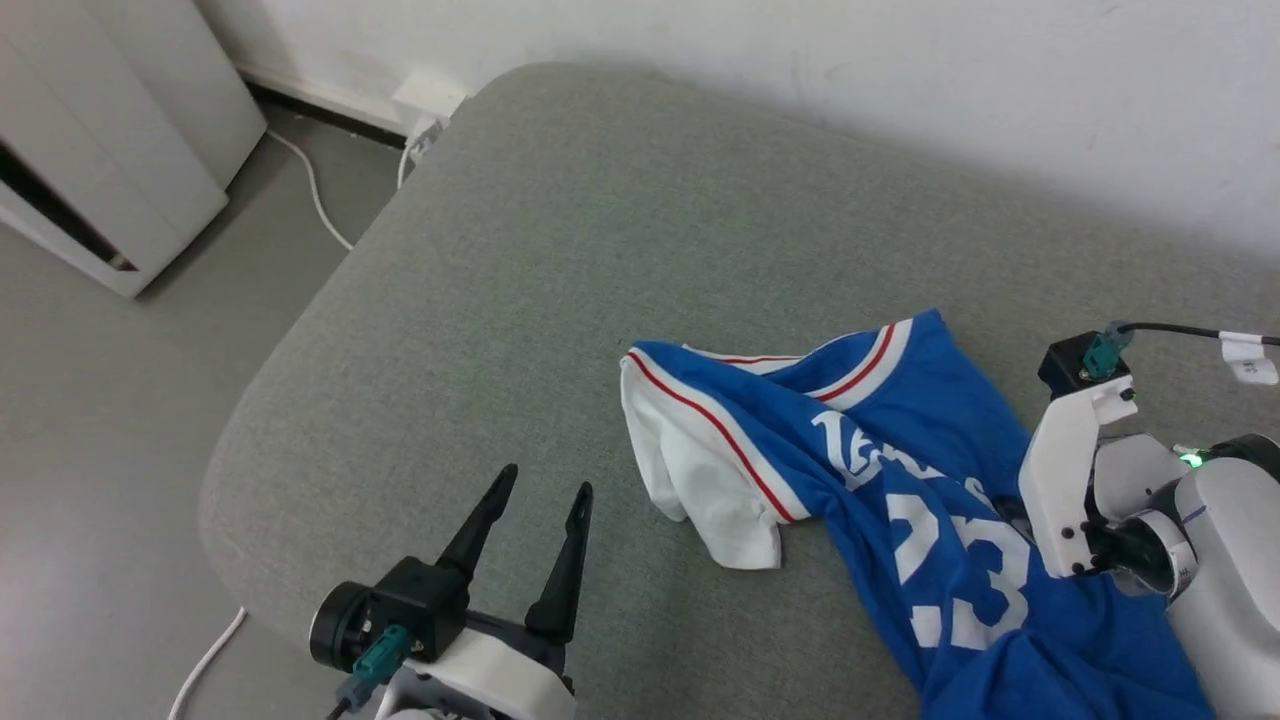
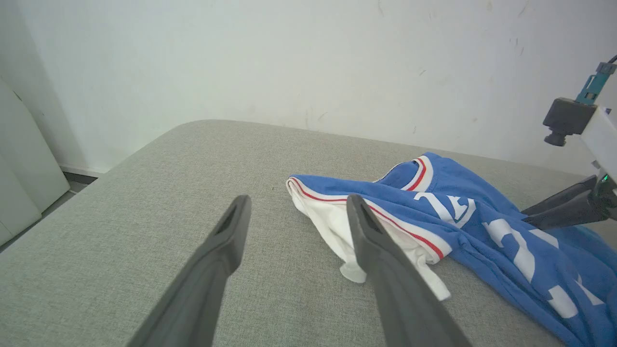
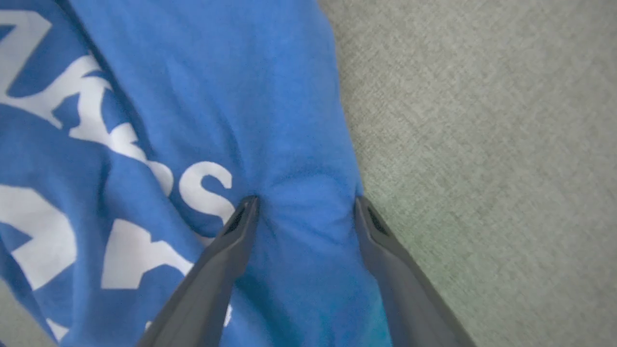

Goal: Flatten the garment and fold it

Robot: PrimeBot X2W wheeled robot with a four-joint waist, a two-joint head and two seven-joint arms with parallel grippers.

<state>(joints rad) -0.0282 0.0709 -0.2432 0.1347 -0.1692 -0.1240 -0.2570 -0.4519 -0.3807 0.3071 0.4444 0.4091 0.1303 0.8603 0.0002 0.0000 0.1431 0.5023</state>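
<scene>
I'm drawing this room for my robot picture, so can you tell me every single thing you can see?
garment: one, blue with a white sleeve, red-and-white trim and a white 23; crumpled on the cushion's right part.
cushion: one, grey; under the garment, in front of the wall.
wall: one, white; behind the cushion.
cabinet: one, white; upper left, on the floor.
cable: two stretches, white; on the floor left of the cushion.
floor: grey; left side.
left jaws: one pair, dark, open; over bare cushion, lower left.
right jaws: one pair, dark, open; tips pressed on the garment's blue cloth.

White forearm (image 1: 1235, 540), black left pincer (image 1: 546, 480), teal plug (image 1: 380, 665)
</scene>
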